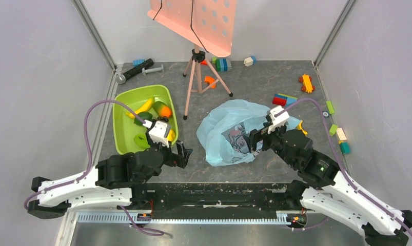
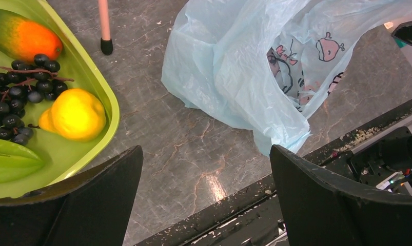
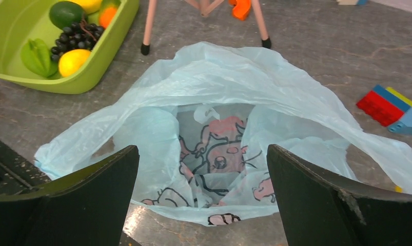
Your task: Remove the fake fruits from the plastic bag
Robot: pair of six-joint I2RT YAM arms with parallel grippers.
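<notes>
The light-blue plastic bag point(image 1: 225, 128) lies crumpled on the table with its mouth toward my right gripper point(image 1: 255, 139). Through the mouth only printed film point(image 3: 214, 148) shows. That gripper point(image 3: 202, 154) is open and empty, above the bag. Several fake fruits lie in the lime-green tub point(image 1: 122, 134): a banana point(image 1: 144, 106), a mango point(image 2: 21, 36), dark grapes point(image 2: 19, 92), a lemon point(image 2: 76, 114) and a green star fruit point(image 2: 8, 161). My left gripper point(image 1: 180, 154) is open and empty over bare table point(image 2: 205, 154), between tub and bag point(image 2: 234, 61).
A pink perforated stand point(image 1: 196, 20) on a tripod point(image 1: 198, 72) rises behind the bag; one leg foot point(image 2: 106, 46) is near the tub. Toy bricks point(image 1: 284, 99), an orange toy car point(image 1: 307, 82) and green blocks point(image 1: 333, 128) are scattered at the right. Walls enclose the table.
</notes>
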